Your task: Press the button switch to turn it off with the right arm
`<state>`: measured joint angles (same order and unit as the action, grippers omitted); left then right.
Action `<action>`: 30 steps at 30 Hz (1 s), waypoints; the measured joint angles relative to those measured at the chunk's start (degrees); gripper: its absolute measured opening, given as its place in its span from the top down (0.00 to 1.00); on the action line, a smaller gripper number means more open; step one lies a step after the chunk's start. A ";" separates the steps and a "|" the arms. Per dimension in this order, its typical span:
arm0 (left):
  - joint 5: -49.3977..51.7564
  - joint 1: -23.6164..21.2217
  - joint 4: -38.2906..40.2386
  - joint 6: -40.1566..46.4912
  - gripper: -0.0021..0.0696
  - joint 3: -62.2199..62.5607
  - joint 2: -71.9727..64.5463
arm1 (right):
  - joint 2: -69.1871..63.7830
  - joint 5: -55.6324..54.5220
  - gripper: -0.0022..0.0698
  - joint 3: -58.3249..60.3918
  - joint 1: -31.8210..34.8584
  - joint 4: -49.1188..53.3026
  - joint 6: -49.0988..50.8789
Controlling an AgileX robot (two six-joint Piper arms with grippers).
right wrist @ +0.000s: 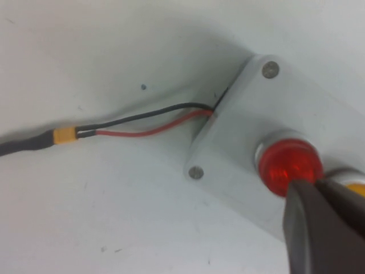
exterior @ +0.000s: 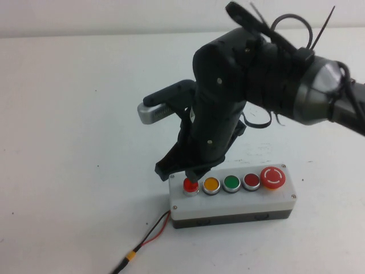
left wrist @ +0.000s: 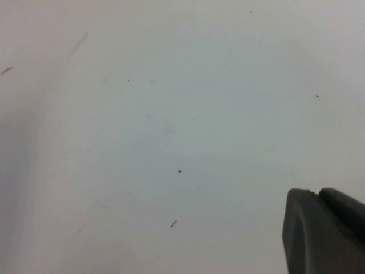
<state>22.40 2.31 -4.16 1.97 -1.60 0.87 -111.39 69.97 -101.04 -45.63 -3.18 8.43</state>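
Laboratory or robot test bench setting. A plain white tabletop [exterior: 74,142], bare and faintly scuffed, carried a single test fixture: a grey rectangular control box [exterior: 232,204] with a row of five push buttons, fed by a loose red-and-black wire pair [exterior: 155,231] joined at a yellow connector [right wrist: 64,136]. Above it stood a bulky black robot arm with a grey metallic segment [exterior: 268,74], its cables bound with black zip ties [exterior: 328,25]. No household or shop furnishings appeared.
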 joint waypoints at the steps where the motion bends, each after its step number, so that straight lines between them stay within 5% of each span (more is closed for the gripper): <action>1: 0.00 0.00 0.00 0.00 0.97 0.00 0.00 | 0.91 0.13 0.99 0.04 0.00 0.00 0.00; 10: 0.00 0.00 0.00 0.00 0.97 0.00 0.00 | 15.72 0.61 0.99 4.34 0.00 -0.10 0.21; 30: 0.00 0.00 0.00 0.00 0.97 0.00 0.00 | 78.27 -2.02 0.99 47.21 0.00 2.57 0.21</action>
<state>22.40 2.31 -4.16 1.97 -1.60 0.87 -33.12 67.95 -53.83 -45.63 -0.61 8.64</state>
